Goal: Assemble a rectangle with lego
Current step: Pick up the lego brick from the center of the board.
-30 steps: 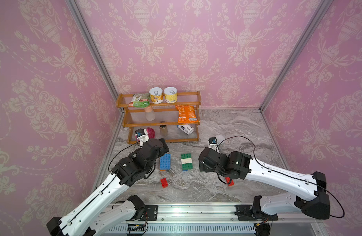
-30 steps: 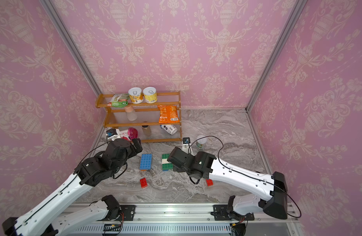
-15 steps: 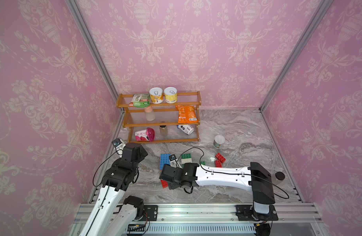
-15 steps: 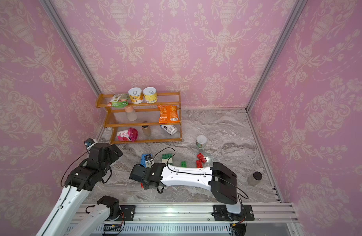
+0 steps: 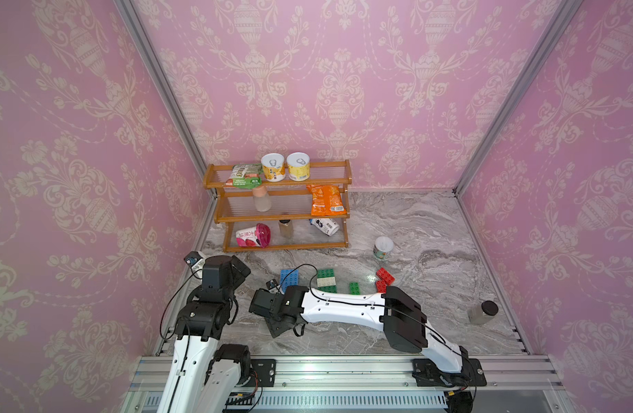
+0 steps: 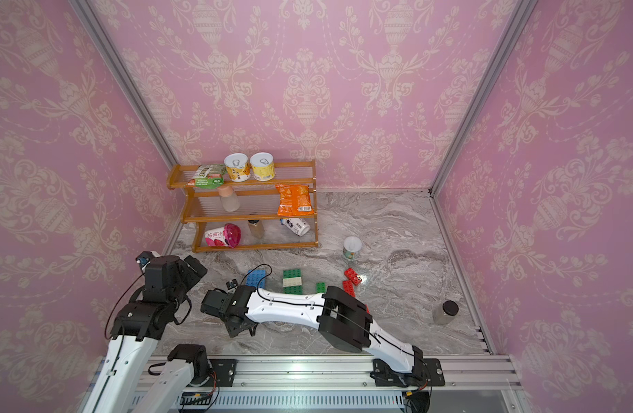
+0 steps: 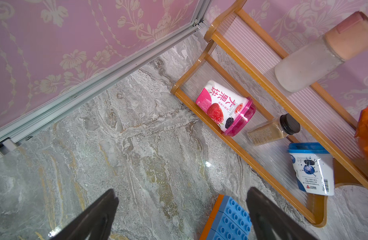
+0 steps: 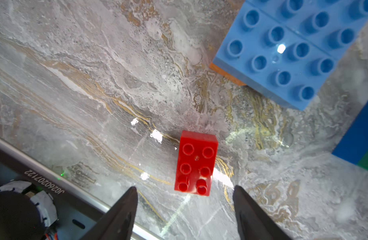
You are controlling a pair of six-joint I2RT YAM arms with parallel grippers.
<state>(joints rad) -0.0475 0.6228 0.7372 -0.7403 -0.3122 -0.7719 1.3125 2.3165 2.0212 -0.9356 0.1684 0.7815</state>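
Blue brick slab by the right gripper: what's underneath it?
An orange layer peeks out beneath the blue slab along one edge. How far it runs, and anything else below, is covered by the slab itself.

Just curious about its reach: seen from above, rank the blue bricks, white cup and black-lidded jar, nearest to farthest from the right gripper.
In a top view, from the right gripper:
1. Blue bricks, just beyond it.
2. White cup, farther back right.
3. Black-lidded jar, far right edge.
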